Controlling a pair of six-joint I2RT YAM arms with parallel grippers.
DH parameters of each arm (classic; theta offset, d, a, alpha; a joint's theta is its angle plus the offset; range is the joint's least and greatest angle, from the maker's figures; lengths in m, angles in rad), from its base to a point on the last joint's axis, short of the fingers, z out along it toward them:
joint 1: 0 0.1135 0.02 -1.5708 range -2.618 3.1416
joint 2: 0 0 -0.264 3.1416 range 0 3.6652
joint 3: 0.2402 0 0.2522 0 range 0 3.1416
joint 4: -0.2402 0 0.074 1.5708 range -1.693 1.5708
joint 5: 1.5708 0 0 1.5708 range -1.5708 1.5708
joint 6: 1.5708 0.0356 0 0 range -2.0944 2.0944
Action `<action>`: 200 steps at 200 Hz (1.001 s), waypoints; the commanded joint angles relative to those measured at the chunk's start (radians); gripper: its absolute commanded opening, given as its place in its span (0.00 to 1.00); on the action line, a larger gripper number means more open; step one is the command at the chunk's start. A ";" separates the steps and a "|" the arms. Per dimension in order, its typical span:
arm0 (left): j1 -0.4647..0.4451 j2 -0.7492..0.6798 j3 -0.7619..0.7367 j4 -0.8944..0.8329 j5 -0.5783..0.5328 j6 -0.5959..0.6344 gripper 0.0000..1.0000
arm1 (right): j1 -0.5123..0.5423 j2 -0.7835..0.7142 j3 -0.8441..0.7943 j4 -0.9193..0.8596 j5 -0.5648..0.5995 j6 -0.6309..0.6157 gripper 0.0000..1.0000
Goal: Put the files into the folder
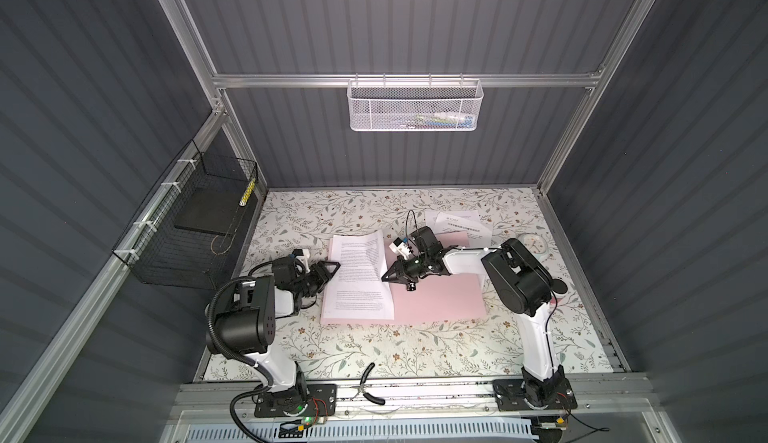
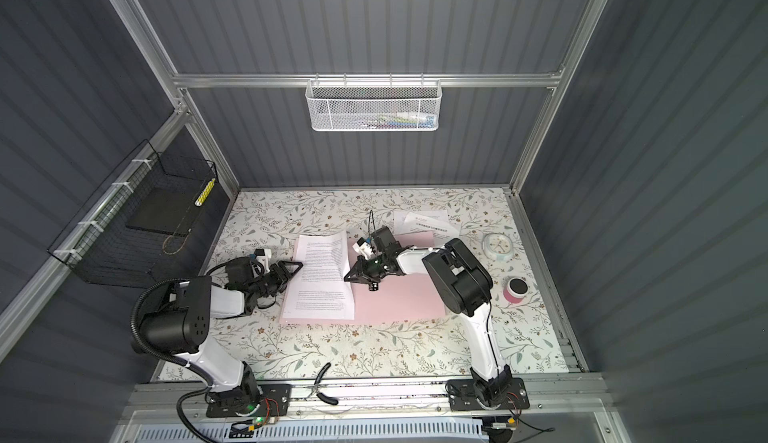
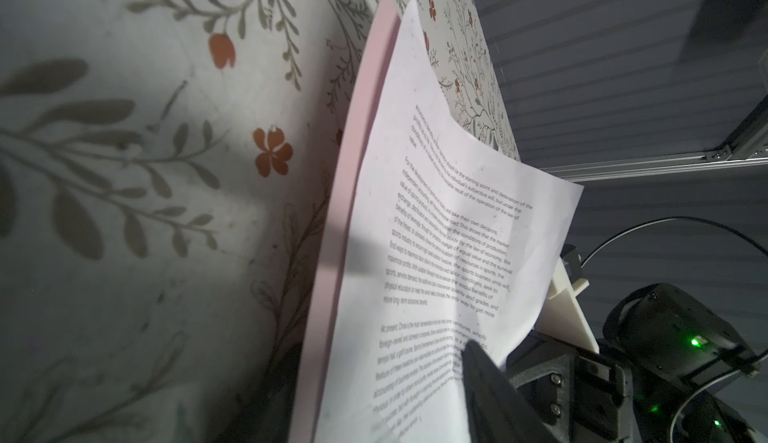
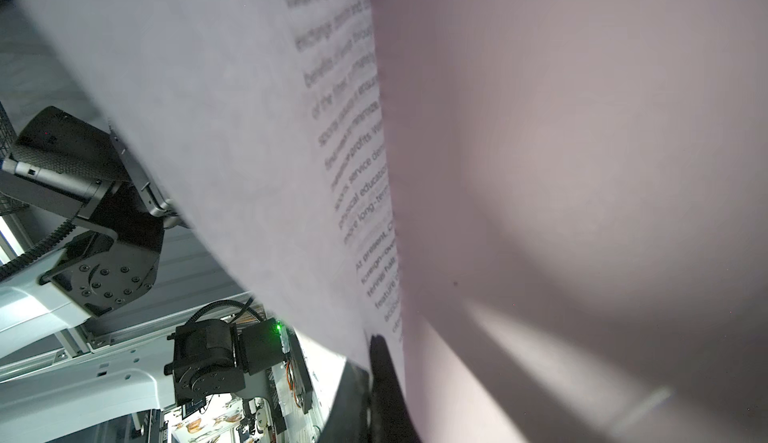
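Right gripper (image 1: 385, 277) pinched the printed sheet (image 1: 359, 291) at its right edge; left gripper (image 1: 332, 270) gaped at the left. Long axis ran front-to-back.

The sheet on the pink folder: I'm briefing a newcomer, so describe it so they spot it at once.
On the floral table, find the pink folder lying mid-table. The sheet covers its left part, its right edge pinched by the right tool. Unlike the two sheets beyond the folder's far edge, it shows only plain text, no bold heading.
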 commanded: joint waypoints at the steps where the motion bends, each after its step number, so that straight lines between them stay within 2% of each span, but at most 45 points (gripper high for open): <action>1: -0.008 -0.001 0.022 -0.010 -0.006 0.020 0.60 | 0.002 0.008 0.010 -0.020 -0.002 -0.019 0.00; 104: -0.010 0.003 0.032 -0.026 -0.005 0.028 0.60 | -0.056 -0.074 -0.005 -0.110 0.037 -0.100 0.00; 200: -0.014 -0.005 0.030 -0.036 -0.012 0.032 0.60 | -0.025 -0.020 0.051 -0.122 -0.015 -0.119 0.00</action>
